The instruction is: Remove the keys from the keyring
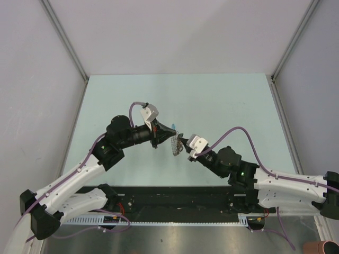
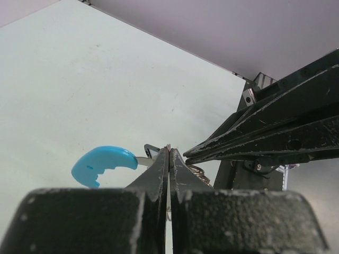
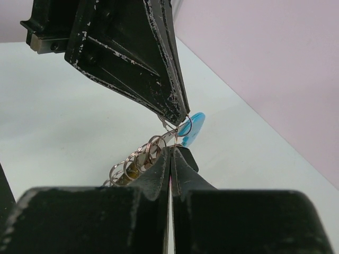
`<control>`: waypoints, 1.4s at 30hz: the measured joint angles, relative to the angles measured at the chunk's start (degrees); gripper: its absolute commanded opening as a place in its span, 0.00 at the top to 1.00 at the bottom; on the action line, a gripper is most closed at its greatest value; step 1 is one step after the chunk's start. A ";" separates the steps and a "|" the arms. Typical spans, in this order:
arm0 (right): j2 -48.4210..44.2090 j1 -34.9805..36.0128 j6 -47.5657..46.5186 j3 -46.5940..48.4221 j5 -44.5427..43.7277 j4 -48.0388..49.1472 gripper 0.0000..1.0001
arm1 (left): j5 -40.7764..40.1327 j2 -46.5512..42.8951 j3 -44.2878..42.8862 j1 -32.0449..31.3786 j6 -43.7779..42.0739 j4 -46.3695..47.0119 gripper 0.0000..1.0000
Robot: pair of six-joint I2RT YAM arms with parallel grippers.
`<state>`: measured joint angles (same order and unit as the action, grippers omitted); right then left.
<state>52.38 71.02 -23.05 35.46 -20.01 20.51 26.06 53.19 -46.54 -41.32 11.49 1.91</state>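
The keyring, a floppy chain of silvery rings with a light-blue curved piece, hangs above the table between both grippers. My left gripper is shut on its upper end. In the left wrist view my left gripper has its jaws pressed together, with the blue piece to its left and a small dark key at the tips. My right gripper is shut on a thin ring wire, with the silvery rings to its left and the blue piece behind. The red-headed key is hidden.
The pale green table is walled by grey panels on three sides. A black base rail runs along the near edge. Purple cables loop over both arms. The left gripper's black fingers fill the top of the right wrist view.
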 measured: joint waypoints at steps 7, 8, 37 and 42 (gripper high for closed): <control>0.13 0.17 -0.15 0.02 0.11 -0.07 0.77 | -0.42 -0.02 -0.09 0.00 -0.02 -0.85 0.99; 0.20 0.17 -0.04 0.02 0.04 -0.07 0.76 | -0.42 -0.04 -0.09 0.00 0.02 -0.83 1.00; 3.02 0.87 0.35 0.02 -3.32 2.82 0.83 | -0.42 -0.81 -0.20 0.00 0.48 -0.81 1.00; 3.06 1.36 0.31 0.00 -6.62 3.50 0.83 | -0.44 -0.81 -0.70 0.00 0.46 -1.20 0.99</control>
<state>55.44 72.38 -22.74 35.46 -26.63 24.01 25.63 52.38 -47.24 -41.32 11.94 0.71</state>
